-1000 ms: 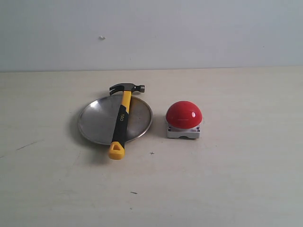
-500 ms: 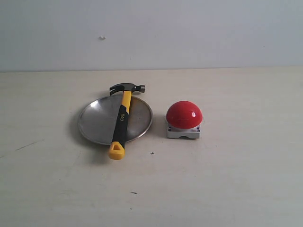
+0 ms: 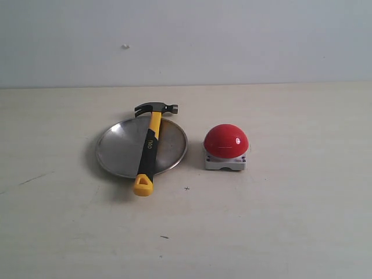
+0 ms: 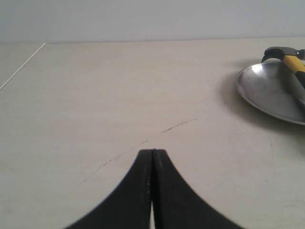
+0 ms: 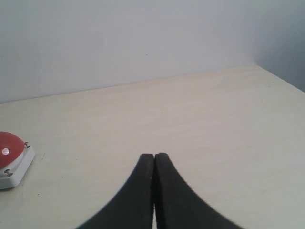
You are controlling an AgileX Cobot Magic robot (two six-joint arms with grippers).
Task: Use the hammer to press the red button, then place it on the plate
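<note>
1. My left tool (image 4: 152,152) is clenched on nothing, its two black fingers pressed flat together; it hangs low over the bare surface (image 3: 279,221) toward the left edge.
2. My right tool (image 5: 154,155) is pinched together and empty too, toward the right edge; neither shows in the exterior view, so I judge both parked clear of the things.
3. The hammer (image 3: 150,148) lies across the plate (image 3: 116,152); its dark metal head pokes past the far rim and its yellow tip overhangs the near rim; I judge the rims carry it like a bridge.
4. The red button (image 3: 225,141) sits just beside the plate on the right-edge side, not touching it; it is a glossy dome on a grey square base.
5. The plate is shallow, round, dull brushed steel; the handle is yellow and black; the surface is pale, matt and faintly scratched.
6. The hammer lies where the task ends; whether the button was pressed I cannot tell.
</note>
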